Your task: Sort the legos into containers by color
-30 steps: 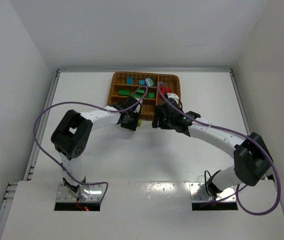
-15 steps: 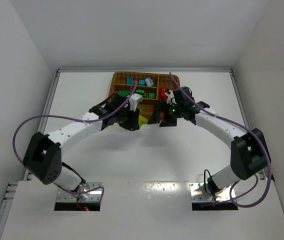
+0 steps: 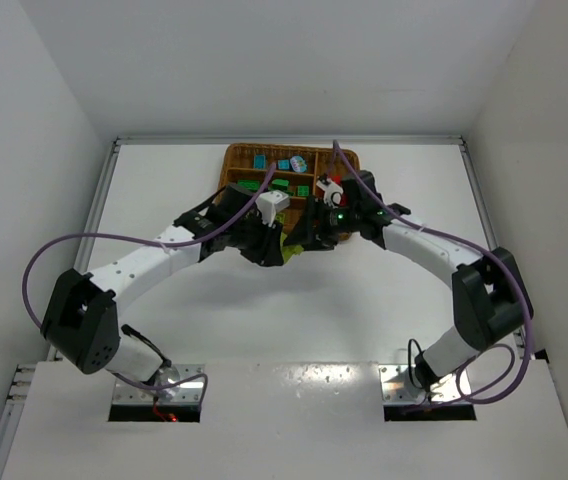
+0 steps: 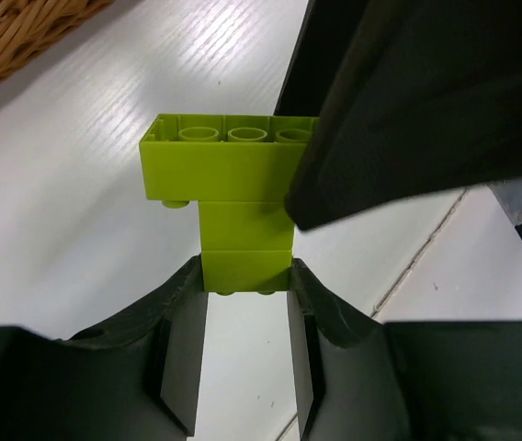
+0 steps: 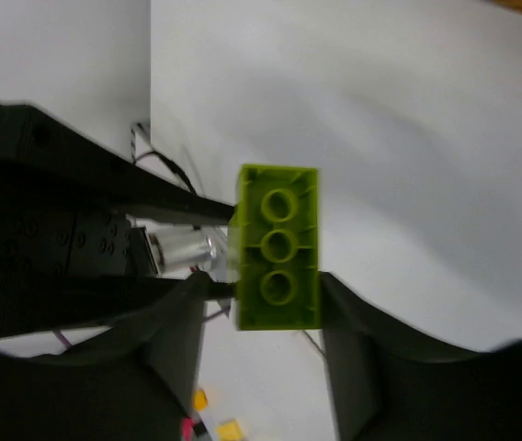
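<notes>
Because both arms meet at one object, the coming move turns on how the lime brick stack (image 4: 233,175) lies between them. On the left, the left claw (image 4: 247,280) is closed partway on the narrow end of the stack, with a finger pressed flat against each side. From that grip the stack runs straight away from the left claw: first a narrow stem, then a wide brick set crosswise at the far end. To the right, the right claw (image 5: 266,285) straddles the wide brick with one finger along each long side. Whether it is clamped or only just beside the brick cannot be told. Neither claw is nearer than the other. The likely next step is a pull along the stem, either a separation or a handover.

The top view shows only a lime sliver between the claws, above the table (image 3: 384,300) and just in front of the tray (image 3: 226,170). The left wrist view alone shows the stepped shape and the left grip, though a right finger (image 4: 408,110) hides the wide brick's right end. The right wrist view alone shows the wide brick's face, which carries three rings.
</notes>
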